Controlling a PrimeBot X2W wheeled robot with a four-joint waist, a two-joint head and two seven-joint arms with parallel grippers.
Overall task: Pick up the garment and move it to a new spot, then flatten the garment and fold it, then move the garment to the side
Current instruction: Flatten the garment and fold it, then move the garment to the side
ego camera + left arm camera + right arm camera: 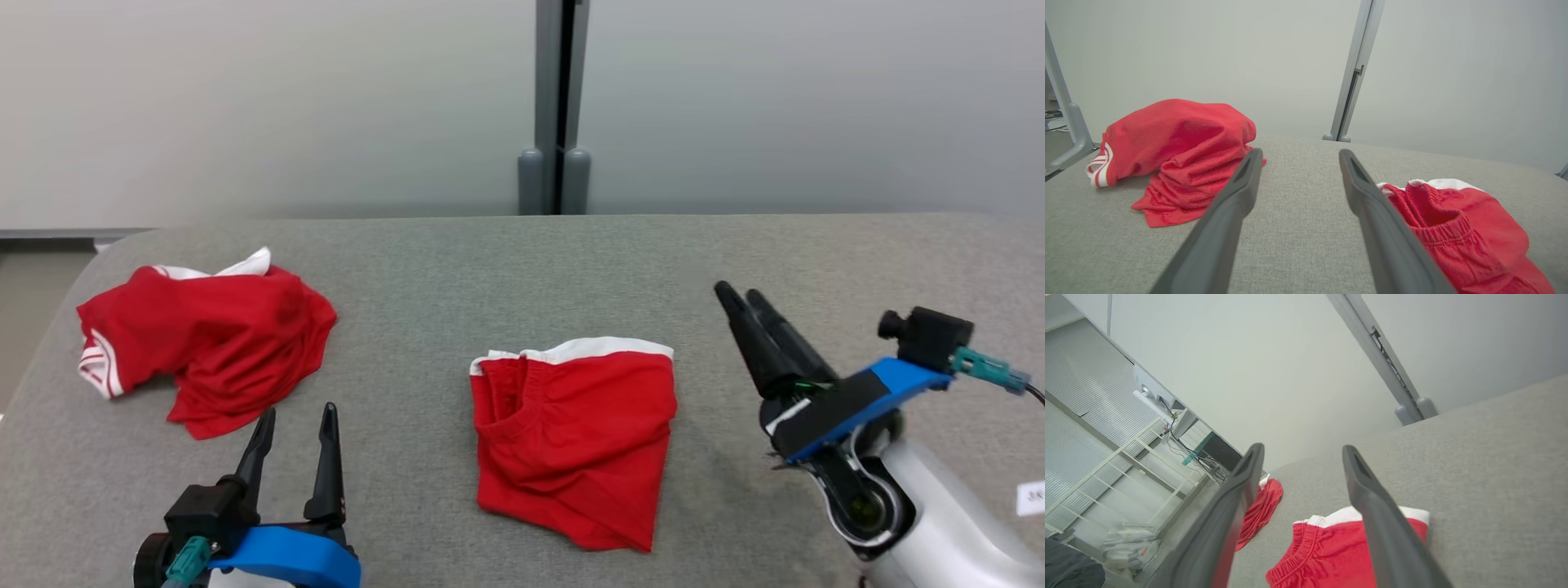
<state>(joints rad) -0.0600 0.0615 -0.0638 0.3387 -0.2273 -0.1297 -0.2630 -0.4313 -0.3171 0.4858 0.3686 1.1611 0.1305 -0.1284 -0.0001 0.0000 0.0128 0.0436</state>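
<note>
A folded red garment (pixel 575 441) with a white waistband lies flat in the middle of the grey fabric table (pixel 522 261). It shows again in the left wrist view (pixel 1461 232) and the right wrist view (pixel 1323 555). My right gripper (pixel 739 291) hovers to its right, clear of the cloth, with open and empty jaws (pixel 1303 447). My left gripper (pixel 298 410) stands open and empty near the front edge, left of the folded garment (pixel 1300 152). A second red garment (pixel 208 343) lies crumpled at the table's left (pixel 1180 155).
A grey post (pixel 555 106) stands against the pale wall behind the table. The table's left edge (pixel 49 343) runs close to the crumpled garment. A small white label (pixel 1033 496) lies at the far right. Railings and cables (pixel 1167 457) show beyond the left edge.
</note>
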